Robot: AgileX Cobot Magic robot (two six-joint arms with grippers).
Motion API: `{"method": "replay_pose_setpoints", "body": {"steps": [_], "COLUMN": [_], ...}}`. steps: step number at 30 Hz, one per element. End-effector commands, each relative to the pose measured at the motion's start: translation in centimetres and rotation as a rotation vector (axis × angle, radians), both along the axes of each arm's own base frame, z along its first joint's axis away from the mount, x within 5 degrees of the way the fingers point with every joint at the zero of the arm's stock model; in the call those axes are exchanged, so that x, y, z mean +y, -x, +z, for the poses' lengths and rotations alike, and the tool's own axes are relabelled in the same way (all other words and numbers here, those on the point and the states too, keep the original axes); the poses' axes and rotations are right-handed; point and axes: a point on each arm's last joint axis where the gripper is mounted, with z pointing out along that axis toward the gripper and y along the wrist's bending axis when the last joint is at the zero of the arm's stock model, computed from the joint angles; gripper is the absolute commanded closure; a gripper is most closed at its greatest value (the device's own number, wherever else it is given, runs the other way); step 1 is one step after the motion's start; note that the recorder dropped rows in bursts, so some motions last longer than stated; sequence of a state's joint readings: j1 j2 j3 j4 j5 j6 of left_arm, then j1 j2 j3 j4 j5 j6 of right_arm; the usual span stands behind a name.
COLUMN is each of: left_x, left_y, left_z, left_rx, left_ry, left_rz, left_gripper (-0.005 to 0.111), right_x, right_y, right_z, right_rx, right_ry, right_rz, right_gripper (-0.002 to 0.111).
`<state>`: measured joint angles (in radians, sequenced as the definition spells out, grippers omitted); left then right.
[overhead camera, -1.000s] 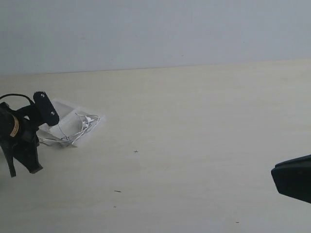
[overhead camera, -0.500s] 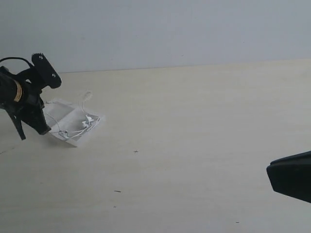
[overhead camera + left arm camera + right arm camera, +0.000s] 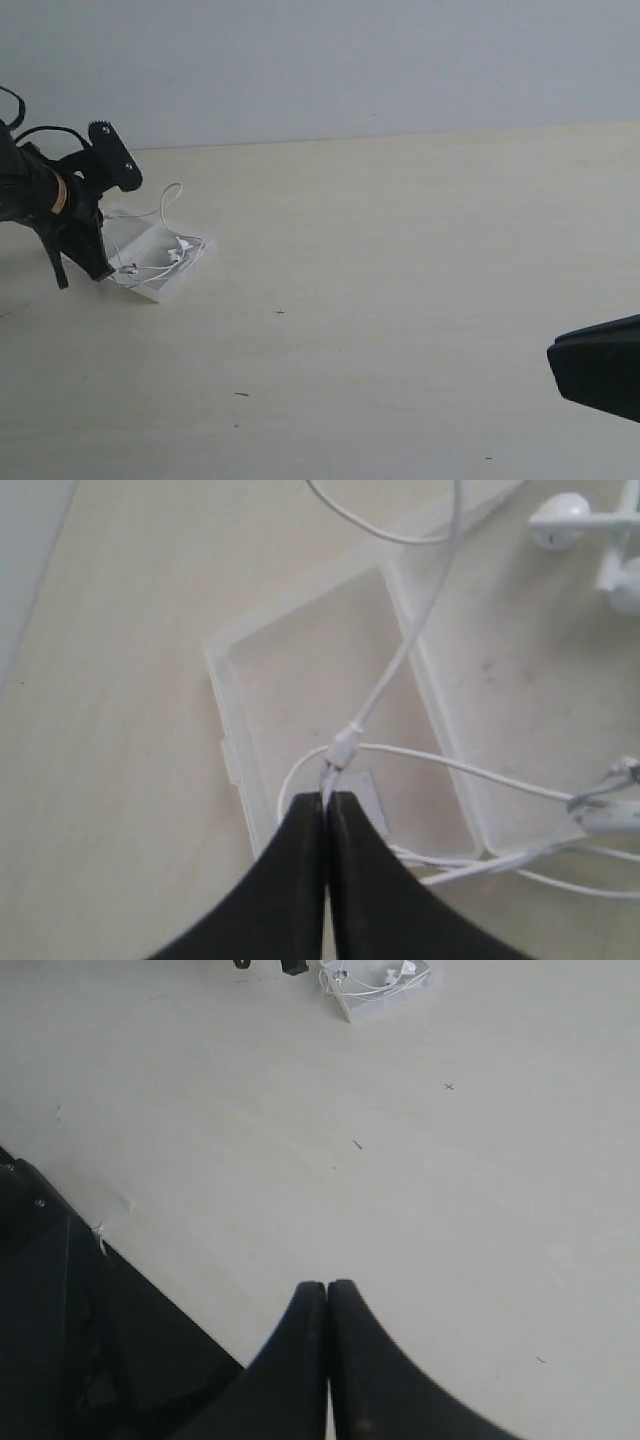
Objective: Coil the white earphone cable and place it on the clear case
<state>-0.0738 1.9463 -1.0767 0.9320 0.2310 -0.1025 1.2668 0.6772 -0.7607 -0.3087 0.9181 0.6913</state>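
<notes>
The clear case (image 3: 150, 250) lies open on the pale table at the left, also seen as two translucent halves (image 3: 300, 680) in the left wrist view and far off (image 3: 375, 985) in the right wrist view. The white earphone cable (image 3: 165, 235) is draped in loops over it, with one loop arching up behind. Two earbuds (image 3: 560, 515) rest on one half. My left gripper (image 3: 327, 796) is shut on the white earphone cable (image 3: 400, 670) near its splitter, just above the case's edge (image 3: 100, 272). My right gripper (image 3: 327, 1286) is shut and empty, far away at the lower right (image 3: 600, 375).
The pale wooden table (image 3: 400, 300) stretches between the two arms, with only small dark specks (image 3: 241, 394) on it. A plain grey wall (image 3: 350, 60) stands behind. The table's near edge (image 3: 110, 1245) shows in the right wrist view.
My left arm has risen and moved back to the case's left side, drawing a loop of cable up behind the case. The right gripper has barely shifted.
</notes>
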Motion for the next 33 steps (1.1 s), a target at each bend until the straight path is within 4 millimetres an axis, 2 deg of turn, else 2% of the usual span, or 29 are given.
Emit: {"method": "replay_pose_setpoints", "body": {"steps": [1,6,13,15,20,22,33], "left_x": [0.24,0.29,0.02,0.03,0.15,0.28,0.65], "left_y": [-0.28,-0.36,-0.60,-0.59,-0.52,-0.46,-0.28], "left_z": [-1.03,-1.82,-1.74,-1.75,-1.78,-1.80,-0.96], "left_rx": [0.023,0.042,0.021,0.022,0.030,0.038,0.037], "left_ry": [-0.041,-0.081,-0.072,-0.071,-0.078,-0.088,-0.115], "left_rz": [-0.034,-0.075,-0.112,-0.108,-0.096,-0.086,-0.056], "left_gripper": [0.107,0.107,0.106,0.100,0.066,0.059,0.058], "right_x": [0.08,0.08,0.08,0.08,0.09,0.09,0.18], "right_y": [0.00,-0.01,-0.01,-0.01,-0.02,-0.02,-0.03], "right_z": [-0.07,-0.06,-0.06,-0.06,-0.04,-0.04,0.06], "right_rx": [-0.012,-0.014,-0.014,-0.013,-0.015,-0.015,-0.023], "right_ry": [-0.003,-0.003,-0.003,-0.003,-0.004,-0.004,-0.017], "right_rz": [0.012,0.012,0.012,0.011,0.011,0.011,0.017], "right_gripper": [0.108,0.108,0.108,0.108,0.108,0.108,0.108]}}
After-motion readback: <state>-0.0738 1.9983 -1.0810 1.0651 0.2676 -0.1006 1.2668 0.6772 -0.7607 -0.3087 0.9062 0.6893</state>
